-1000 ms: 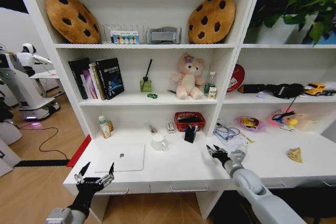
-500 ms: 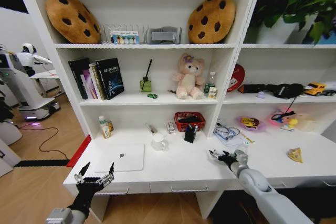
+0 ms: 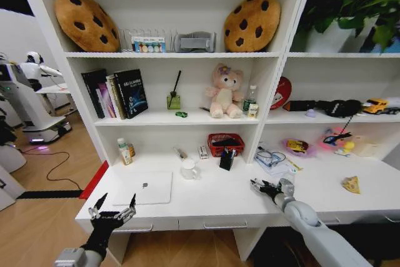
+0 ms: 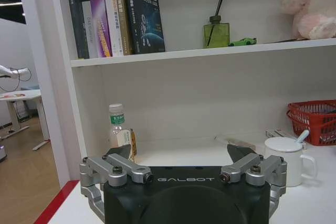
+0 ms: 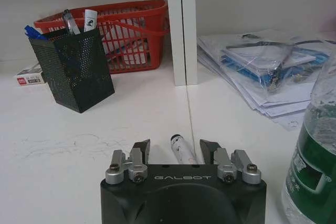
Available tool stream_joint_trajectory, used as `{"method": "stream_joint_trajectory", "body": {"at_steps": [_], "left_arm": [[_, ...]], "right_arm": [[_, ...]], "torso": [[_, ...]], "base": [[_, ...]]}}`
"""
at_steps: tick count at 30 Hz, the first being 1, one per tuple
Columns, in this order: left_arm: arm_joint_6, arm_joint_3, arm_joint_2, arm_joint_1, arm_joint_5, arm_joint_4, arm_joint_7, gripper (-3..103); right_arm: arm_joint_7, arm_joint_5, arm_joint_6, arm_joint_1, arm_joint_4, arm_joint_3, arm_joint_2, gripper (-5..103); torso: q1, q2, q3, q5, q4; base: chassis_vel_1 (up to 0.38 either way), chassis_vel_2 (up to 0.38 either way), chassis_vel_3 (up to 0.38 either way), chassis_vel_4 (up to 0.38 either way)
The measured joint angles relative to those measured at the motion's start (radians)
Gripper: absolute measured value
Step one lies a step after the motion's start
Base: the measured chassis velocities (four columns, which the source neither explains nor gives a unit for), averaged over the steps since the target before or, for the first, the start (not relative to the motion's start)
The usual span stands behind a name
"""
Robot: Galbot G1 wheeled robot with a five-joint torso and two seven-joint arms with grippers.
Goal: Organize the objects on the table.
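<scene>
Right gripper (image 5: 175, 148) is low over the white desk (image 3: 212, 199), near the front edge and right of the middle. Its jaws stand apart, and a pen (image 5: 181, 150) lies on the desk between them. Only the tip end of this pen shows; the rest is hidden behind the gripper body, but the part in view is mostly white. Just beside the gripper stands a clear bottle with green label (image 5: 312, 166), cut off at the picture's edge. Farther toward the back of the desk are a black mesh pen holder (image 5: 72, 67) with pens inside, a red basket (image 5: 126, 32) behind it, and a pile of papers in plastic sleeves (image 5: 268, 66) on the other side of the shelf's white upright.

Left gripper (image 3: 113, 210) hangs before the desk's front left corner, its fingers spread wide and empty. On the desk near that corner lies the silver laptop (image 3: 145, 187), closed. A white mug (image 3: 189, 169) stands to the right of it. The small green toy car (image 3: 181, 114) sits on the shelf above.
</scene>
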Motion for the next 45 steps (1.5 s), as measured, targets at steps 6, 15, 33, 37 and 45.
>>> {"method": "stream_joint_trajectory", "body": {"at_steps": [6, 15, 33, 37, 45], "left_arm": [[0.0, 0.0, 0.0, 0.0, 0.0, 0.0, 0.0, 100], [0.0, 0.0, 0.0, 0.0, 0.0, 0.0, 0.0, 100], [0.0, 0.0, 0.0, 0.0, 0.0, 0.0, 0.0, 100], [0.0, 0.0, 0.0, 0.0, 0.0, 0.0, 0.0, 100], [0.0, 0.0, 0.0, 0.0, 0.0, 0.0, 0.0, 100]], "right_arm": [[-0.004, -0.004, -0.009, -0.002, 0.007, -0.001, -0.002, 32], [0.002, -0.006, -0.009, -0.018, 0.033, 0.009, -0.001, 12], [-0.071, -0.32, 0.544, 0.244, -0.075, -0.123, 0.093, 12], [-0.038, -0.396, 0.755, 0.405, -0.276, -0.205, 0.169, 12], [-0.012, -0.443, 0.896, 0.532, -0.474, -0.288, 0.301, 12]], "torso": [[0.0, 0.0, 0.0, 0.0003, 0.0001], [0.0, 0.0, 0.0, 0.0004, 0.0], [0.0, 0.0, 0.0, 0.0005, -0.0002], [0.0, 0.0, 0.0, 0.0001, 0.0003], [0.0, 0.0, 0.0, 0.0002, 0.0]], "base": [[0.0, 0.0, 0.0, 0.0], [0.0, 0.0, 0.0, 0.0], [0.0, 0.0, 0.0, 0.0], [0.0, 0.0, 0.0, 0.0], [0.0, 0.0, 0.0, 0.0]]}}
